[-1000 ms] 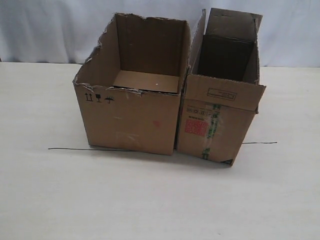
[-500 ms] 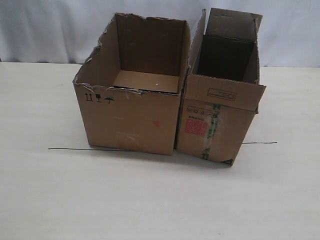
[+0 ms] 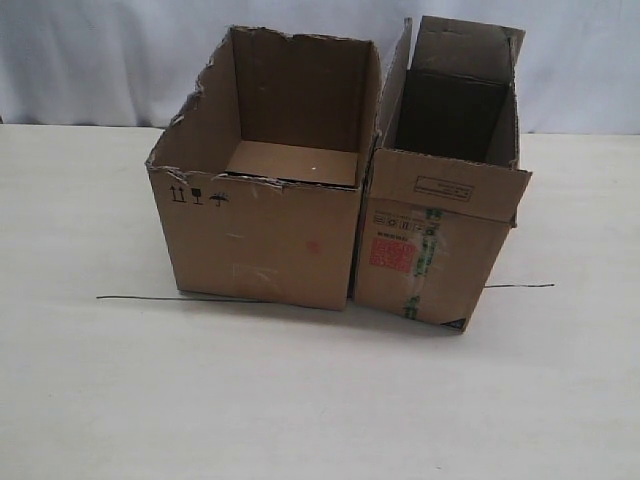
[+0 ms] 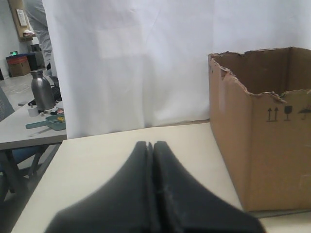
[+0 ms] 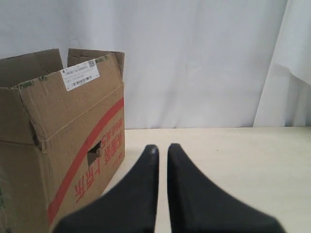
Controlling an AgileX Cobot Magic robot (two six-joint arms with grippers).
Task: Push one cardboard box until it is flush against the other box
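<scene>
The narrow cardboard box (image 3: 430, 250) with red print, green-striped tape and top flaps stands on the right of the white table. Its left side touches the wider, torn-rimmed other box (image 3: 260, 240), with no gap showing at the front. Neither gripper appears in the exterior view. In the left wrist view my left gripper (image 4: 151, 144) is shut and empty, with the other box (image 4: 272, 145) off to one side, apart from it. In the right wrist view my right gripper (image 5: 163, 147) is shut to a thin slit and holds nothing. It is beside the cardboard box (image 5: 73, 145), not touching it.
A thin dark line (image 3: 150, 298) runs across the table under both boxes and comes out on the right (image 3: 520, 286). A white curtain (image 3: 100, 60) hangs behind. Past the table's edge stands a side table with a metal flask (image 4: 42, 90).
</scene>
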